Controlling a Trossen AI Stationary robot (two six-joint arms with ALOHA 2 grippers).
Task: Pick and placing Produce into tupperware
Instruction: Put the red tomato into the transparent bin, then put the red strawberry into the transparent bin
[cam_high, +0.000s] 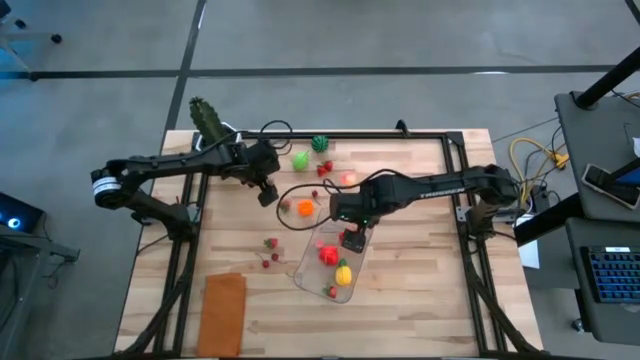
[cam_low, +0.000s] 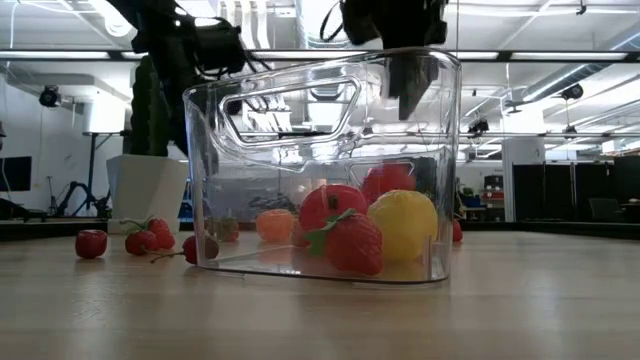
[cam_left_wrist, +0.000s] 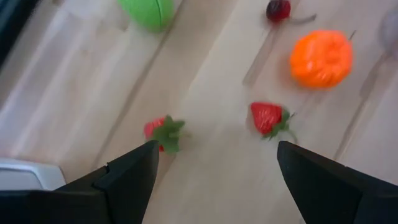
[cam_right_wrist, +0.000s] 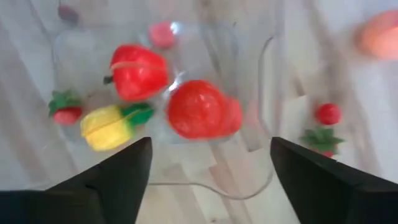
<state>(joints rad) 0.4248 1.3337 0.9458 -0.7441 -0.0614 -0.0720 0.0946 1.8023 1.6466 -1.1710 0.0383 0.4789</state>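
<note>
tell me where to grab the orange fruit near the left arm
Grip the orange fruit across its round middle, coming straight down from above: it sits alone on the table, clear of the strawberry, and the open left end effector already hovers close by.

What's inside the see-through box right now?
Inside the clear box the right wrist view shows two big red pieces, a yellow one with a green top, and a small strawberry. The open right pincer hovers above. A blurry pink bit can't be identified.
</note>
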